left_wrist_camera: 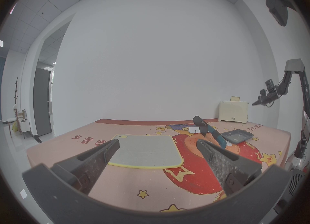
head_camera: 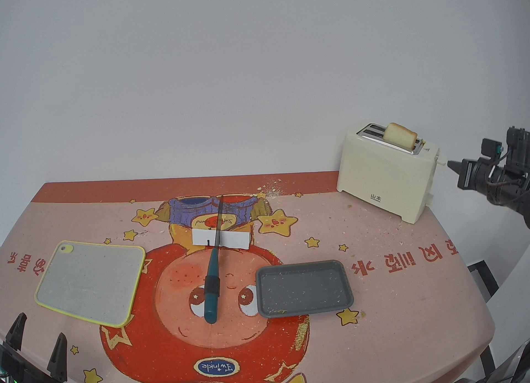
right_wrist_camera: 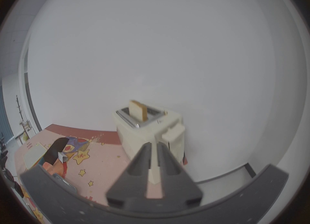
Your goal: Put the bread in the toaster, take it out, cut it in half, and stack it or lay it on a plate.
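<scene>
1. Head view, far left: the left gripper sits low at the worktop's near edge, fingers spread wide and holding nothing.
2. Just ahead of that gripper the yellow-rimmed cutting board lies flat. In the left wrist view it is framed between the two open fingers.
3. Farther ahead and off to that gripper's right is the teal-handled knife, its blade propped across a small white block.
4. Next along, the grey plate lies flat just right of the knife handle, with crumbs in it.
5. Now the cream toaster, directly in front of the right gripper. The bread stands up out of one slot.
6. Far right, the right gripper hangs raised beyond the worktop's edge. Its fingers are slightly apart and opening, holding nothing, and its tip points at the toaster's lever end, very close. I cannot tell whether they touch.
</scene>
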Motion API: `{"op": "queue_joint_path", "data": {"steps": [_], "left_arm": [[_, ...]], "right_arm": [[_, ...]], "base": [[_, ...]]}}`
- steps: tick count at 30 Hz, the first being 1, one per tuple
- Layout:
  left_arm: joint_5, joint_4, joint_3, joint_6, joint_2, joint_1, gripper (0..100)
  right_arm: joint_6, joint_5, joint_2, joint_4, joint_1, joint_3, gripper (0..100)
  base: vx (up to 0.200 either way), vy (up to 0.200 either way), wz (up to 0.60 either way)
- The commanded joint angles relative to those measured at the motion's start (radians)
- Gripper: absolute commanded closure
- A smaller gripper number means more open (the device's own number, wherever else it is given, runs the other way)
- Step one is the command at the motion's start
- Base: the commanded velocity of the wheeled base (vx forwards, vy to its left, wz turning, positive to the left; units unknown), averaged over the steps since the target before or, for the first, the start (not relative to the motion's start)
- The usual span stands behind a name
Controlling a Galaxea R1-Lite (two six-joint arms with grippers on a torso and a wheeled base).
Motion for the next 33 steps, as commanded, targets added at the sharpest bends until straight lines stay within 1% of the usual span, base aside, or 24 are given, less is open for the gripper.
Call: {"op": "queue_joint_path", "data": {"steps": [1,2,4,5,6,7,8,10,11,13,15,19,32,33], "left_arm": [[0.000,0.000,0.018,-0.001,0.000,0.000,0],[0.000,0.000,0.018,0.001,0.000,0.000,0],[0.000,0.000,0.018,-0.001,0.000,0.000,0],[0.000,0.000,0.018,-0.001,0.000,0.000,0],[0.000,0.000,0.018,0.001,0.000,0.000,0],[0.000,0.000,0.018,0.001,0.000,0.000,0],[0.000,0.000,0.018,-0.001,0.000,0.000,0],[0.000,0.000,0.018,-0.001,0.000,0.000,0],[0.000,0.000,0.018,0.001,0.001,0.000,0],[0.000,0.000,0.018,0.001,0.000,0.000,0],[0.000,0.000,0.018,-0.001,0.000,0.000,0],[0.000,0.000,0.018,-0.001,0.000,0.000,0],[0.000,0.000,0.018,-0.001,0.000,0.000,0],[0.000,0.000,0.018,-0.001,0.000,0.000,0]], "right_arm": [[-0.041,0.079,0.033,0.085,0.004,-0.130,0],[-0.062,0.161,0.081,0.101,0.002,-0.176,0],[-0.065,0.165,0.085,0.101,0.001,-0.179,0],[-0.093,0.217,0.153,0.100,-0.001,-0.230,0],[-0.099,0.237,0.174,0.103,0.001,-0.247,0],[-0.099,0.237,0.174,0.103,0.001,-0.247,0],[-0.110,0.271,0.214,0.109,0.001,-0.276,0],[-0.127,0.276,0.254,0.109,0.004,-0.311,0],[-0.133,0.277,0.286,0.111,0.005,-0.345,0],[-0.136,0.277,0.328,0.111,0.005,-0.397,0],[-0.136,0.277,0.383,0.124,0.005,-0.471,0],[-0.136,0.276,0.412,0.149,0.007,-0.515,0],[-0.134,0.270,0.449,0.155,0.034,-0.572,0],[-0.136,0.270,0.456,0.155,0.034,-0.578,100]], "base": [[0.000,0.000,0.00],[0.000,0.000,0.00],[0.000,0.000,0.00],[0.000,0.000,0.00],[0.000,0.000,0.00],[0.000,0.000,0.00],[0.000,0.000,0.00],[0.000,0.000,0.00],[0.000,0.000,0.00],[0.000,0.000,0.00],[0.000,0.000,0.00],[0.000,0.000,0.00],[0.000,0.000,0.00],[0.000,0.000,0.00]]}}
